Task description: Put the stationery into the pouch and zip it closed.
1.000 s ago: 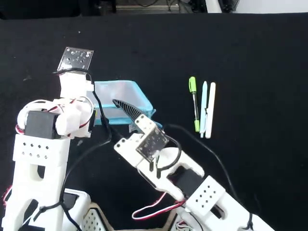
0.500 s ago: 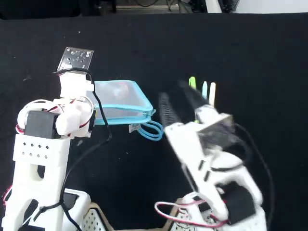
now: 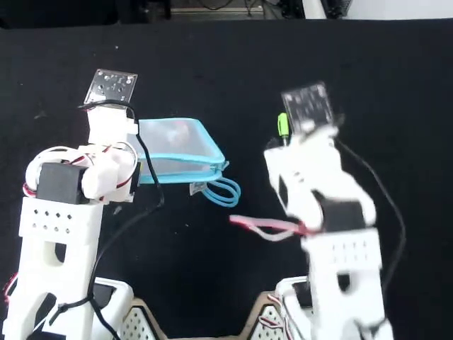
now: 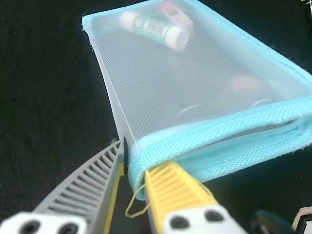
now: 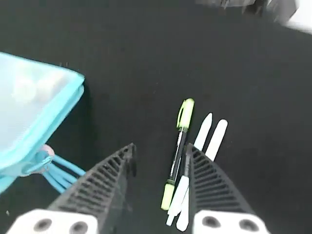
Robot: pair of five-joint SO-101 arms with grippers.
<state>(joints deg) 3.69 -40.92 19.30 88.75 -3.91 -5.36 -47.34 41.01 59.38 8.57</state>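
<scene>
While the left arm point(image 3: 78, 177) stands at the left of the bench point(image 3: 212, 64), the left jaws are closed on the pouch point(image 4: 195, 97), pinching the corner at one end of its blue zip edge. The pouch is held up above the bench, translucent with blue trim. A white-and-green tube point(image 4: 153, 27) and a reddish item point(image 4: 173, 9) lie inside it, at the end away from the zip edge. A blue cord loop point(image 3: 225, 190) hangs off the pouch's right corner.

The right arm point(image 3: 325, 205) stands right of the pouch, apart from it. The right jaws are partly open and hold nothing; they hang above three pens. The green pen point(image 5: 176, 153), blue pen point(image 5: 200, 136) and white pen point(image 5: 217, 139) lie side by side on the bench, close together, outside the pouch and well to its right.
</scene>
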